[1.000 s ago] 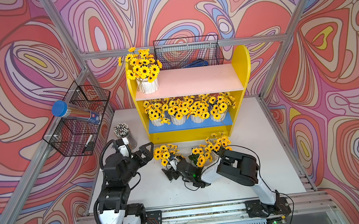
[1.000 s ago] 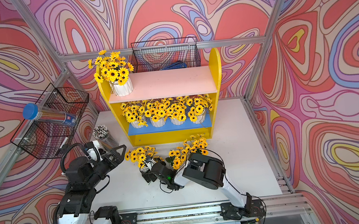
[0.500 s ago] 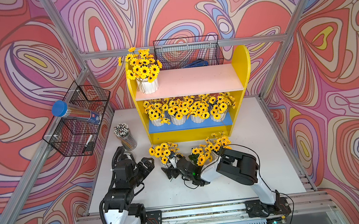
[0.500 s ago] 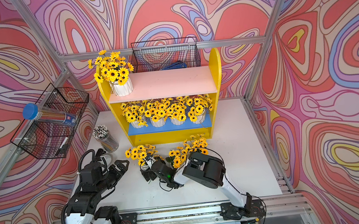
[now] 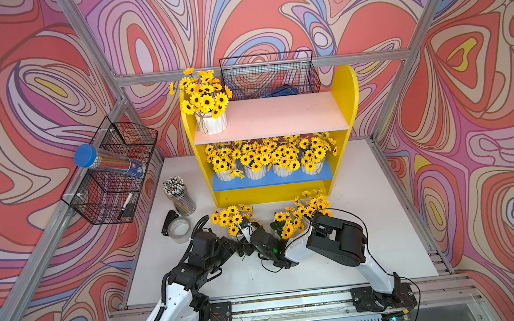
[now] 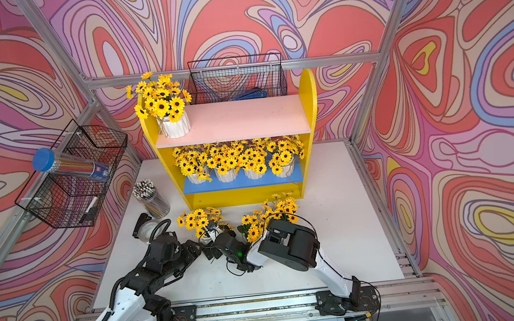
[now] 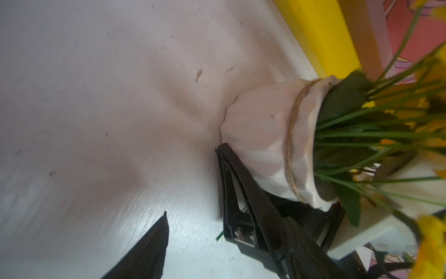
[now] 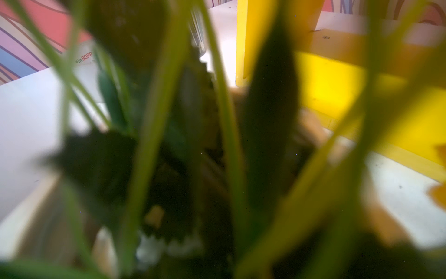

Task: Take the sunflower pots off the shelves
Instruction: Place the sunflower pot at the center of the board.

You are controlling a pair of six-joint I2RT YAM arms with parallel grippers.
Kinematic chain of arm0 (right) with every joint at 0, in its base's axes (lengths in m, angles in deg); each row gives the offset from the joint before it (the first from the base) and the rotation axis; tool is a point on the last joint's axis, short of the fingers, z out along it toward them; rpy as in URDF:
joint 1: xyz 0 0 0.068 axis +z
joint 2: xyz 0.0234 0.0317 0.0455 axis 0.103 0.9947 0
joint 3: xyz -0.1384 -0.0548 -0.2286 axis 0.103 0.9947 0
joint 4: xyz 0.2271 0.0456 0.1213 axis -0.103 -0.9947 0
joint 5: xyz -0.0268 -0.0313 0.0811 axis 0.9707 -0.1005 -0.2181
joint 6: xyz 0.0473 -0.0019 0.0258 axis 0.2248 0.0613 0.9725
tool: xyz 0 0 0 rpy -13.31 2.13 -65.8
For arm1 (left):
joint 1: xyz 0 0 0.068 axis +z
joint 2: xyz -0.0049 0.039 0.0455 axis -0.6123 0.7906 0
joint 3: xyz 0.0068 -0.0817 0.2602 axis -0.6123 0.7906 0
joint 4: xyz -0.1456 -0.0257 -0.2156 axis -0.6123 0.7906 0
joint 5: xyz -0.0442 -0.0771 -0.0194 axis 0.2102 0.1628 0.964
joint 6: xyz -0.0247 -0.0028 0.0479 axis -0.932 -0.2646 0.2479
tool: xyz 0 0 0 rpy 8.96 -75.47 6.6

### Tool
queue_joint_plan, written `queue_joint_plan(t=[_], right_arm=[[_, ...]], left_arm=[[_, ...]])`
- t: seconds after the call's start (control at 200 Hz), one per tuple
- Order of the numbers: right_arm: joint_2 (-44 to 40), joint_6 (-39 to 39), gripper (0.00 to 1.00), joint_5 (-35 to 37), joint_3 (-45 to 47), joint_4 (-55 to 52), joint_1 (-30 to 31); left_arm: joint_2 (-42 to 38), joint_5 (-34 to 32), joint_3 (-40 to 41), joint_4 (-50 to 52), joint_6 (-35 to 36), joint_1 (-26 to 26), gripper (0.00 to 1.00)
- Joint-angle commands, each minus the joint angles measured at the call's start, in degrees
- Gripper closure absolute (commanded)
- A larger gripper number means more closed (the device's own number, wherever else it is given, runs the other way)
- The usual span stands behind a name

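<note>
Left claw (image 5: 230, 249): low over the desk (image 5: 367, 221), just beside the other claw. Jaws look apart, with nothing between them.
Right claw (image 5: 245, 242): jaws wide apart, straddling a sunflower pot (image 7: 270, 135). One finger lies along its side; it is not clamped.
That pot: upright on the desk, just in front of the shelves (image 5: 344, 95).
Handling: the ribbed white body looks rigid, smooth and probably light. With the tall bunch it is likely top-heavy and quick to tip. The stems are thin and would bend in a grip.
Where to hold: across the ribbed body, below the twine (image 7: 290, 135), never by the flowers.
Other desk pots: two bunches (image 5: 287, 224) (image 5: 314, 202) by the right arm, their pots hidden under blooms.
Tape roll (image 5: 180, 229): its print reads "…inBOPP" (image 8: 84, 60) in the right wrist view.
Blue lower board (image 5: 270, 181): four pots in a row.
Pink upper board (image 5: 283, 117): one pot (image 5: 212, 123) at its end.
Pencil tube (image 5: 111, 164) in the wire basket (image 5: 105, 204): label too small to read.
</note>
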Motion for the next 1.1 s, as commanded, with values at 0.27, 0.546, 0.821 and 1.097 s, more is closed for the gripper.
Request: queue_joint_plan(t=[0.27, 0.546, 0.821, 1.097], right_arm=[[4.14, 1.76, 0.02, 0.51, 0.09, -5.95, 2.4], [2.16, 3.42, 0.02, 2.13, 2.63, -5.07, 5.14], [-0.44, 5.86, 0.02, 4.4, 4.82, -4.56, 9.06], [-5.85, 9.47, 0.02, 9.87, 10.14, -3.78, 11.2]], left_arm=[[10.02, -5.44, 2.08, -16.52, -1.98, -2.94, 0.2], [8.79, -10.44, 4.23, -19.07, -6.27, -3.15, 0.18], [11.43, -14.62, 2.37, -19.95, -8.4, -3.55, 0.18], [11.56, -13.45, 1.4, -20.2, -7.06, -3.85, 0.18]])
